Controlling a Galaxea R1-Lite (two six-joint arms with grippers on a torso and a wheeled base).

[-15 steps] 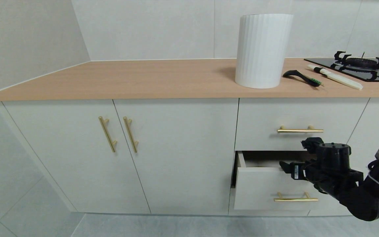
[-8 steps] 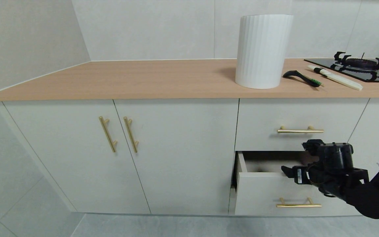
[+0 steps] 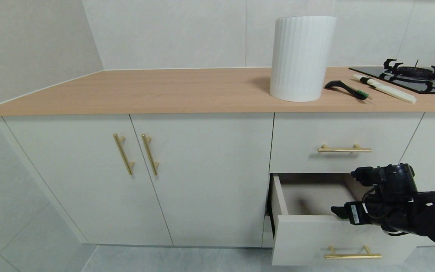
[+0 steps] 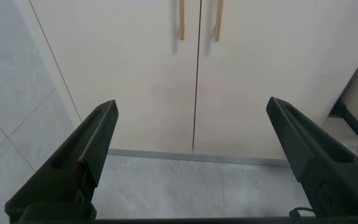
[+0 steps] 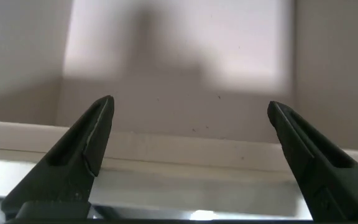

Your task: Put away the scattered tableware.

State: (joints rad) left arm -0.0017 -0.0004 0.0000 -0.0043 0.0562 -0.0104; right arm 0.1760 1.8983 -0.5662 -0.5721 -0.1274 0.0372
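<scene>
I am holding my right claw [image 3: 349,194] spread, pinching nothing. One finger is sitting at the top edge of the lower drawer [image 3: 308,234] and the other is over its hollow; I cannot tell whether either is touching the panel. The drawer is standing part-way out and looks bare inside, with its brass handle [image 3: 352,256] at 6 o'clock from the claw. My left claw [image 4: 191,109] is also hanging spread and holding nothing, facing the cupboard doors [image 4: 197,62] off at 9 o'clock.

The tableware is waiting on the table [image 3: 164,90] at 12 o'clock: a black peeler [image 3: 347,89] with a pale knife [image 3: 385,89] just beside it, between the white canister [image 3: 300,58] and the hob [image 3: 415,73].

I am judging the step in hand as opening the drawer, with nothing stowed yet. Next I am expecting to stay down at the drawer and pull it further out.
</scene>
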